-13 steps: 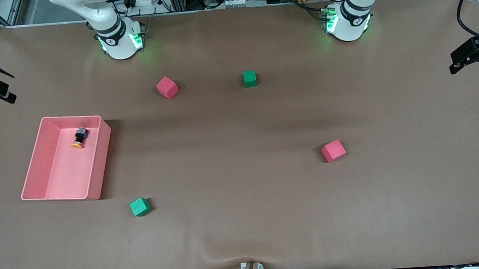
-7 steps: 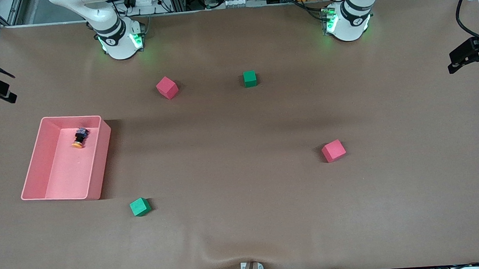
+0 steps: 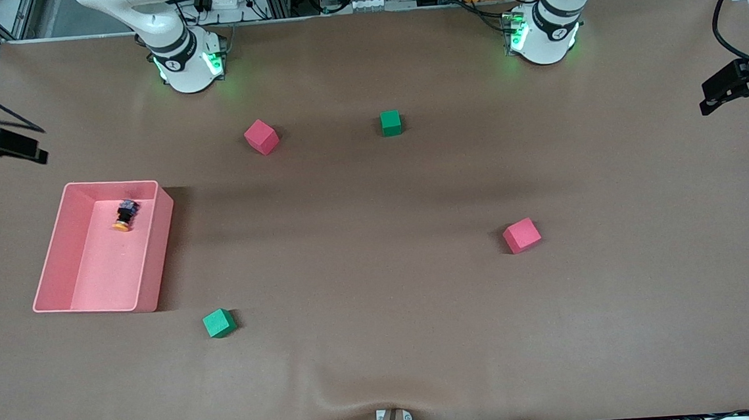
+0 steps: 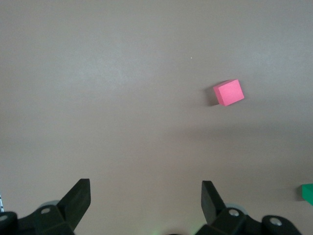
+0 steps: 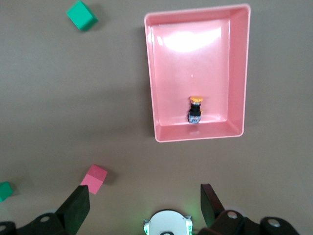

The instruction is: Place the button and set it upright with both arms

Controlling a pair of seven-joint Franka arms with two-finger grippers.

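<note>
The button [image 3: 124, 217] lies on its side in the tray [image 3: 49, 266] at the right arm's end of the desk [image 3: 384, 341]. Four cubes sit apart on the desk.

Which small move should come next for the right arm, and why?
Probably lower the right claw toward the button. The button lies on its side in the pink tray, near the wall closest to the right arm's base, and nothing holds it. The right claw is open, high above the table beside the tray. The left claw is open too, over bare table, waiting.
</note>
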